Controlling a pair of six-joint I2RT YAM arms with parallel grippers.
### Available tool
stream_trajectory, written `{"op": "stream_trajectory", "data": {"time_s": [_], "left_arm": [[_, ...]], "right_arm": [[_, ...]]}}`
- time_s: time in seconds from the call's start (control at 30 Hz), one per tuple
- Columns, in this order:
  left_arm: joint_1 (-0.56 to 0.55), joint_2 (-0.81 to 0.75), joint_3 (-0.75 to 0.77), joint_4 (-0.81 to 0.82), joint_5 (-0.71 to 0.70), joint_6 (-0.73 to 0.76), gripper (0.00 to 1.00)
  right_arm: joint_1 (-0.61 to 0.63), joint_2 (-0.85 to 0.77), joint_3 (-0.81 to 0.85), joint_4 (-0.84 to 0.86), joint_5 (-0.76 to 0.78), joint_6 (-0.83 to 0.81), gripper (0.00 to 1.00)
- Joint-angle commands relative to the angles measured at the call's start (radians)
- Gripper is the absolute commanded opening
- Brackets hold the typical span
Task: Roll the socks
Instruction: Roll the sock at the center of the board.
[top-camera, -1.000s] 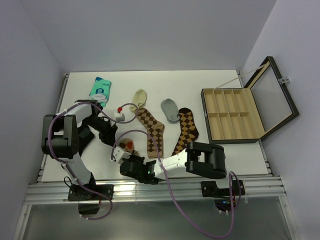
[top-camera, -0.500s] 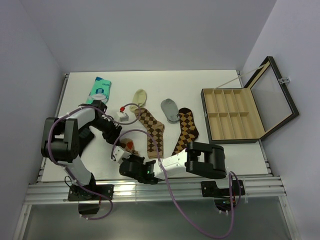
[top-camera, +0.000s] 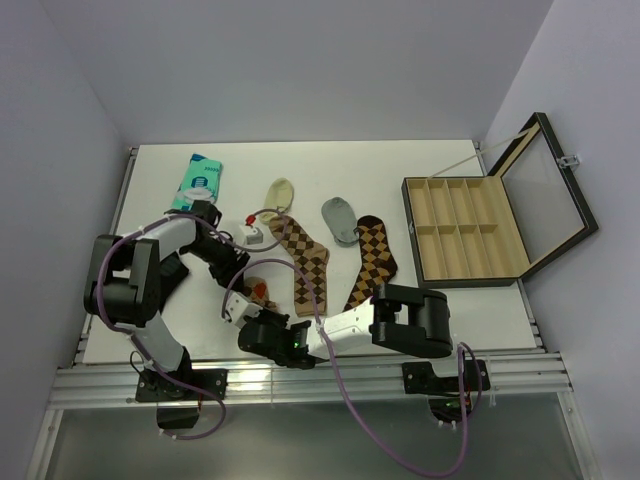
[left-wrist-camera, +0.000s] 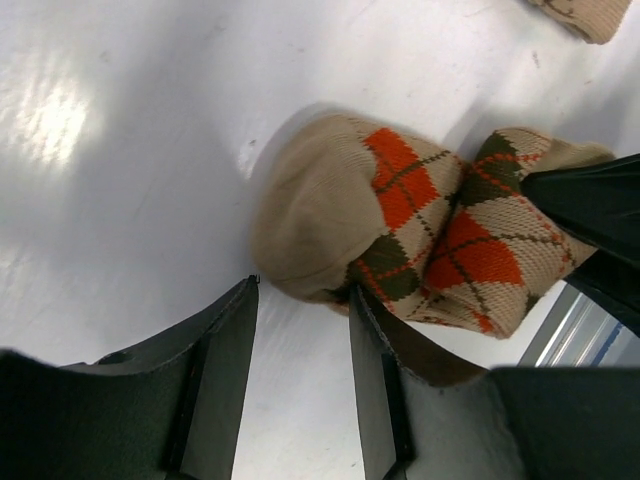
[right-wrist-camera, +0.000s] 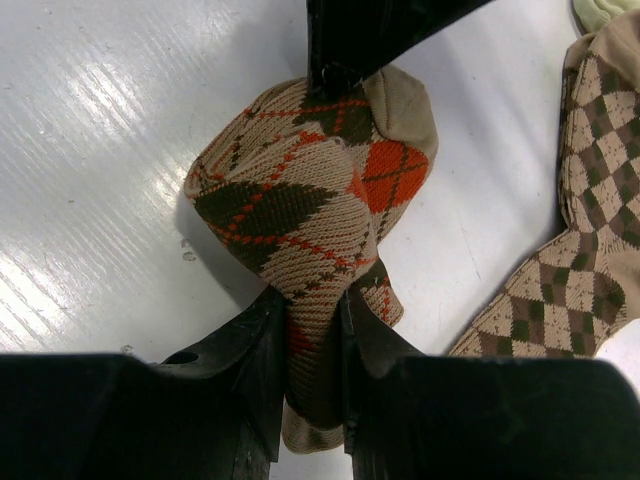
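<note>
Red-orange sock (right-wrist-camera: 310, 225), partly rolled, pinched by the right gripper (right-wrist-camera: 312, 315) near the front edge of the white table (top-camera: 420, 160).
From the right wrist, the bundle's long axis runs 12 to 6 o'clock into the clamping fingers. The left gripper (left-wrist-camera: 300, 340) hangs spread and empty, with the bundle at its 1 o'clock, seemingly untouched. The tan sock (top-camera: 305, 262) lies flat nearby.

- red-orange sock (right-wrist-camera: 310, 200): tan w/ red-orange + dk diamonds, bunched into a lumpy roll, nearer front edge, left of the others; one end pinched in right gripper (right-wrist-camera: 312, 335).
- tan sock (top-camera: 305, 262): dk brown diamonds, flat, full length.
- dk brown sock (top-camera: 372, 258): tan diamonds, flat, just right of tan sock.
</note>
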Motion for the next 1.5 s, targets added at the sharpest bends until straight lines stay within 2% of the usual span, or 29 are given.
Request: {"op": "stream_trajectory", "data": {"time_s": [0.0,0.2,0.3,0.33,0.37,0.43,0.47,0.5,0.77,1.07,1.23,1.47], "left_arm": [[-0.023,-0.008,-0.018,-0.011,0.003,0.003,0.47],[-0.055,-0.001,-0.04,0.035,-0.037,-0.032,0.47],[-0.064,0.013,-0.044,0.05,-0.052,-0.05,0.4],[-0.067,0.018,-0.044,0.05,-0.055,-0.058,0.36],[-0.07,0.025,-0.038,0.047,-0.055,-0.06,0.24],[-0.076,0.044,-0.029,0.031,-0.044,-0.057,0.12],[-0.077,0.05,-0.023,0.027,-0.038,-0.057,0.03],[-0.083,0.053,-0.021,0.026,-0.032,-0.057,0.0],[-0.118,0.062,0.029,0.05,-0.009,-0.084,0.0],[-0.168,0.122,0.121,0.064,0.022,-0.115,0.0],[-0.188,0.134,0.129,0.084,0.031,-0.129,0.0],[-0.188,0.148,0.14,0.101,0.045,-0.141,0.04]], "right_arm": [[0.013,0.031,-0.005,-0.076,-0.009,0.038,0.01],[0.011,0.037,-0.002,-0.08,-0.003,0.038,0.01],[0.011,0.039,-0.002,-0.079,-0.003,0.04,0.01],[0.011,0.036,-0.002,-0.079,0.0,0.038,0.01],[0.011,0.034,-0.003,-0.079,0.002,0.04,0.01],[0.011,0.031,-0.005,-0.079,0.004,0.035,0.01],[0.011,0.031,-0.002,-0.082,0.004,0.029,0.01],[0.011,0.03,0.003,-0.088,0.0,0.029,0.01],[0.016,-0.053,0.003,-0.131,-0.156,-0.015,0.01],[0.025,-0.052,0.124,-0.309,-0.337,-0.043,0.0],[-0.048,-0.019,0.124,-0.315,-0.476,0.003,0.0],[-0.165,0.036,0.087,-0.266,-0.789,0.084,0.0]]}}
